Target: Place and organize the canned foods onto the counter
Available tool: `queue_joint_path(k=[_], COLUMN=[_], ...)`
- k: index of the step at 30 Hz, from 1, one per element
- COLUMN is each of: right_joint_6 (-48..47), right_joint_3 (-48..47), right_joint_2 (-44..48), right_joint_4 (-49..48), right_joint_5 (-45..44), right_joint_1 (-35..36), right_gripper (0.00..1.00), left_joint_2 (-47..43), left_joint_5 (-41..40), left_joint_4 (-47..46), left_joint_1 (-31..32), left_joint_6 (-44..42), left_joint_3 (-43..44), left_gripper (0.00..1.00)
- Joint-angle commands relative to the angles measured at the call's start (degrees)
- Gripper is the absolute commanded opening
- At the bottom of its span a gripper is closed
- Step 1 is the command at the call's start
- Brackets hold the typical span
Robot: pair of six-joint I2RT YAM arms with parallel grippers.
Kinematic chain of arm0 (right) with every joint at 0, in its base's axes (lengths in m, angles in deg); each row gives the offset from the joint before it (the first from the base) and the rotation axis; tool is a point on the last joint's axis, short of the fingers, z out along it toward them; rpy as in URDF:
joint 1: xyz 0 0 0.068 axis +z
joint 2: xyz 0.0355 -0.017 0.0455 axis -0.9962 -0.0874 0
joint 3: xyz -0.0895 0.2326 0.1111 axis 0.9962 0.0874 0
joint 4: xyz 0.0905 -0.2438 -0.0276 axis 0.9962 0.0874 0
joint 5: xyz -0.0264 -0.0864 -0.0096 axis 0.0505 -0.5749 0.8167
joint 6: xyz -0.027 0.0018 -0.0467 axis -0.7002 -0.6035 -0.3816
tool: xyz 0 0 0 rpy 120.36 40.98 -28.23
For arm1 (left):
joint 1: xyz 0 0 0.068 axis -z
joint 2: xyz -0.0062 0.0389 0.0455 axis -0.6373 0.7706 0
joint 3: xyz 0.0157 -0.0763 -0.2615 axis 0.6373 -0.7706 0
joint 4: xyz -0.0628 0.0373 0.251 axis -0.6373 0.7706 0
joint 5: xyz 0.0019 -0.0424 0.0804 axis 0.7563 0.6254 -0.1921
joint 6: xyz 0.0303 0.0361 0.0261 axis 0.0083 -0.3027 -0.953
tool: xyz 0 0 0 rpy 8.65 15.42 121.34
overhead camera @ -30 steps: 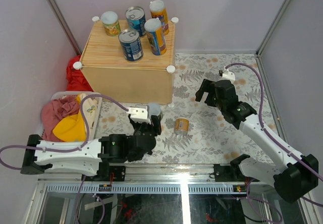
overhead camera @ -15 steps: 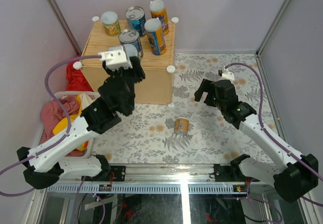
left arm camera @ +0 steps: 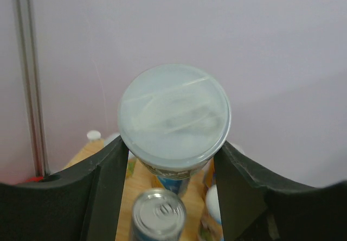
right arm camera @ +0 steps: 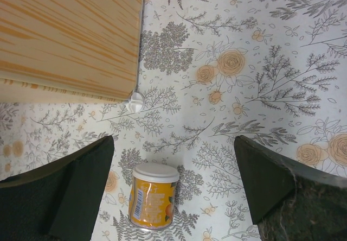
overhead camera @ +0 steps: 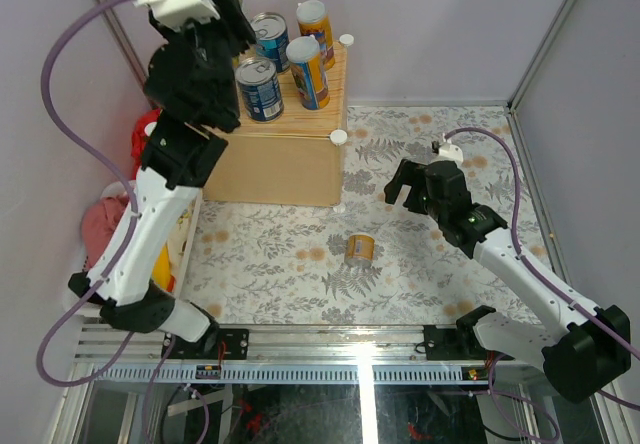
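While the left tool [left arm camera: 172, 157] clamps a tin [left arm camera: 174, 116] over the counter [overhead camera: 290, 164] edge, the right tool [right arm camera: 173, 184] hangs spread.

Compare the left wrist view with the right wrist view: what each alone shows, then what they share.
Left wrist only: a pale-lidded can gripped between the left jaws, with other cans below it. Right wrist only: an orange can on the floral mat, seen between the wide-open right jaws. Both: the wooden counter and a white knob.
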Motion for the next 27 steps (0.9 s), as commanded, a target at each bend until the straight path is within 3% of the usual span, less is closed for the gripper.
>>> queue_joint_path(k=[1,6,10,19,27], right_joint_6=[0.52,0.48,0.78,1.01,1.05], right_joint_3=[0.02,0.65,1.16,0.86,0.78], right_joint_2=[1.46,1.68,1.30,-0.31,-1.25], right_joint_4=[-3.27,-3.80,-4.53,-5.52,-5.74], right_joint_5=[1.50,1.55,1.97,2.54,2.59], right_joint_1=[-0.21,-0.27,-0.27,-0.24,-0.27], right_gripper=[1.00,1.00,1.00,1.00,1.00], left_joint_2=[4.91,6.35,6.31,6.54,4.74], left_joint_5=[9.05,16.23,19.92,21.83,22.97], left_joint_4=[8.99,16.94,20.15,21.55,16.31], left_joint_1=[-9.66,-24.94,-31.26,-33.19,-33.24], left_joint_6=[7.25,20.44,25.19,27.02,26.73], left_joint_3=[12.38,11.38,6.23,-3.52,-14.11], left_gripper=[0.00,0.00,0.00,0.00,0.00])
